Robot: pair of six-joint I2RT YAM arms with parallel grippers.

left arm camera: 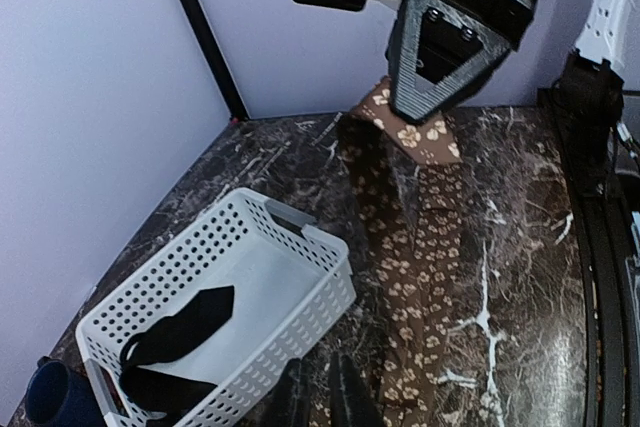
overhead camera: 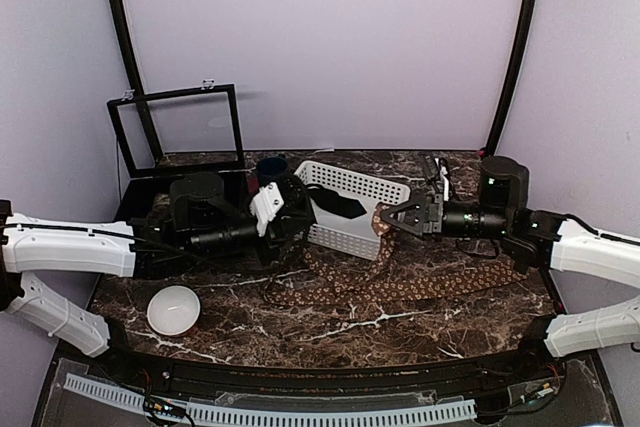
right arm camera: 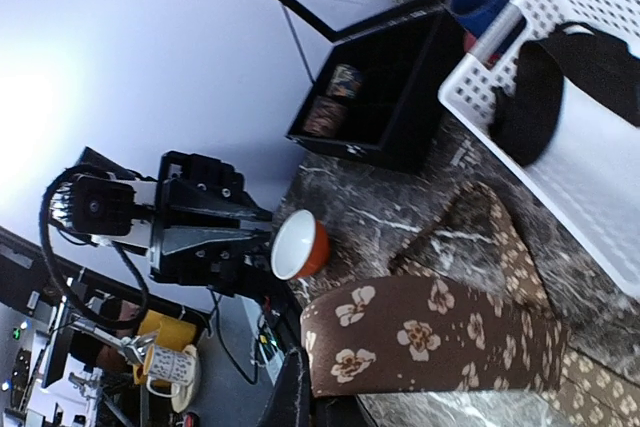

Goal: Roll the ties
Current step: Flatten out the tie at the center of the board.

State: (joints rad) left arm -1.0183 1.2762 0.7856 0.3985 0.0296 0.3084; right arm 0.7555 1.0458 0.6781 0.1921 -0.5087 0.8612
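Note:
A brown tie with a tan flower pattern [overhead camera: 420, 282] lies along the middle of the dark marble table [overhead camera: 250, 332]. My right gripper [overhead camera: 385, 219] is shut on one end and holds it folded above the table beside the white basket [overhead camera: 355, 187]. In the right wrist view the held end [right arm camera: 430, 337] lies across the gripper [right arm camera: 330, 402]. In the left wrist view the tie [left arm camera: 420, 257] runs up to the right gripper [left arm camera: 412, 119]. My left gripper [overhead camera: 290, 219] hangs by the basket's left end, with its fingers [left arm camera: 350, 397] close together and nothing seen between them.
The basket [left arm camera: 330, 292] holds a black cloth [left arm camera: 175, 342]. A black box [right arm camera: 400, 117] with an open lid at the back left holds two rolled coils [right arm camera: 325, 115]. A blue cup [overhead camera: 270, 167] stands left of the basket. A white bowl [overhead camera: 173, 309], orange outside, sits front left.

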